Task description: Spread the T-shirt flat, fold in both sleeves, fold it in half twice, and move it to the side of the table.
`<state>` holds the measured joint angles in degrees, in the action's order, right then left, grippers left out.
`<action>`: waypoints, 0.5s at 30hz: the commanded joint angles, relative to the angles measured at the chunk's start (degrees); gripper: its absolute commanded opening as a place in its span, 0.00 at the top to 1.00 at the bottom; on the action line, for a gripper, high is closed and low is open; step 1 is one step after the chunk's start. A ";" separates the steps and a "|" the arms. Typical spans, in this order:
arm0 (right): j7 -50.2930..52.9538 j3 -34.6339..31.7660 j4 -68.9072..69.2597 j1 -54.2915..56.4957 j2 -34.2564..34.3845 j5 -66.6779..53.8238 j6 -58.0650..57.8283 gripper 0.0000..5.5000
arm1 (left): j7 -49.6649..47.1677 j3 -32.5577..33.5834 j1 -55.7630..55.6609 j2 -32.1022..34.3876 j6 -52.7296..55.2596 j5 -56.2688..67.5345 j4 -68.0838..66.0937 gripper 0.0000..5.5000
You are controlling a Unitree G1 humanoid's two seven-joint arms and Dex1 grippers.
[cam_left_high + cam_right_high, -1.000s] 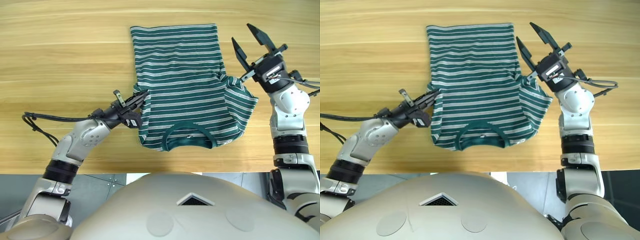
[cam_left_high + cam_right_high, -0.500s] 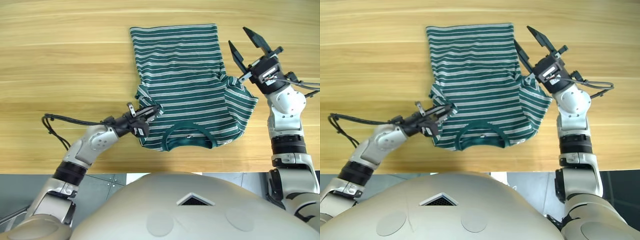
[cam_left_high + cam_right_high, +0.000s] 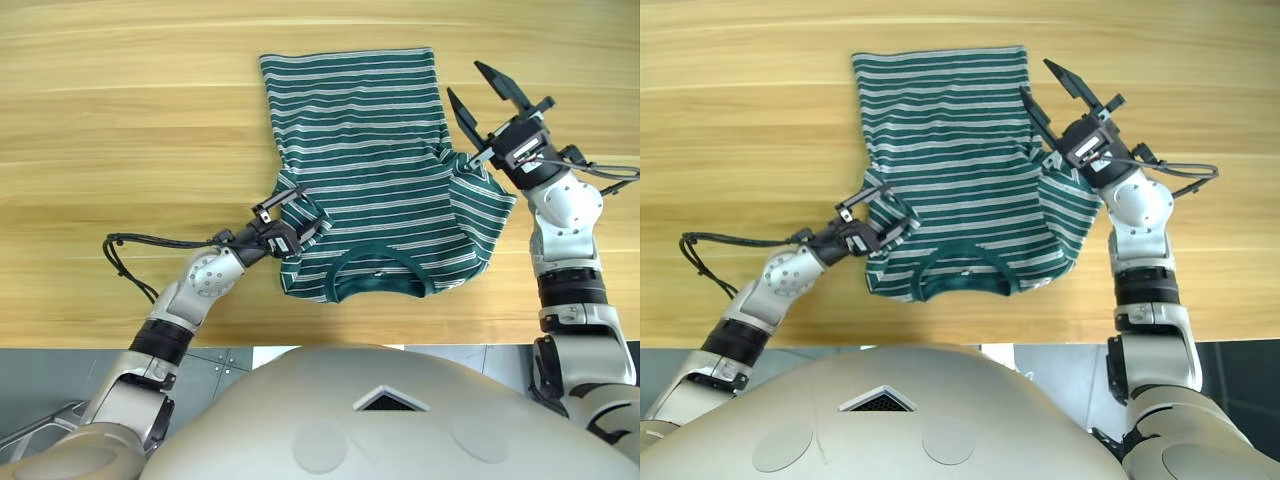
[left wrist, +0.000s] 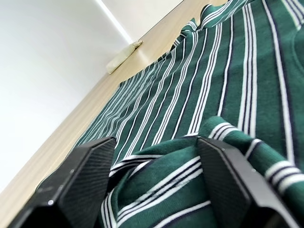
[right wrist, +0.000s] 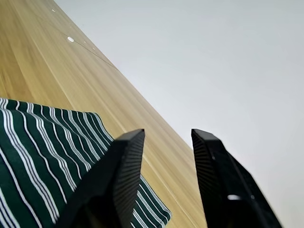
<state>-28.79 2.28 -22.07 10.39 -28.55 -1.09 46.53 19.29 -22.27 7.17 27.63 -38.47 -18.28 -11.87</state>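
Striped T-shirt (image 3: 360, 150): likely light, limp, bunches easily; pinch at sleeve hem (image 3: 503, 205).
Left gripper (image 3: 305, 212), 8 o'clock: fingers wide apart, bunched cloth between them.
Right gripper (image 3: 463, 78), 3 o'clock: spread, empty.

Left arm (image 3: 200, 285) stretched forward, low, forearm angled inward. Left gripper (image 3: 298, 213) at its end, fingers (image 4: 90, 175) spread apart. Right arm (image 3: 560, 210) bent at elbow, forearm running forward, wrist raised. Right gripper (image 3: 465, 80) with fingers (image 5: 118, 180) wide apart, tips pointing forward and slightly left.

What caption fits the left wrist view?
Left end effector, fingers open, straddling a bunched fold of the green striped T-shirt.
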 commanded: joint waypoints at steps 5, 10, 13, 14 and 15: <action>-0.15 0.36 -1.41 2.43 0.57 0.56 0.26 0.67 | 9.39 1.45 7.25 2.15 0.68 23.78 12.91 0.43; 0.04 0.31 -1.55 2.24 0.61 0.62 0.41 0.67 | 12.91 3.49 8.41 1.76 3.38 32.08 15.90 0.43; 0.08 0.16 -1.51 2.01 0.46 0.57 0.47 0.67 | 9.28 8.09 8.88 2.08 4.81 26.67 12.40 0.43; 0.09 0.10 -1.54 1.85 0.42 0.53 0.53 0.67 | 7.49 10.05 8.95 2.43 5.00 24.00 10.42 0.43; 0.18 0.07 -1.63 1.69 0.41 0.63 0.59 0.67 | 6.42 11.65 9.29 2.61 5.50 22.89 9.10 0.43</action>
<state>-28.74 2.66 -23.35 11.72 -27.96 -0.98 46.71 28.00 -13.91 15.87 29.31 -34.44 7.68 0.06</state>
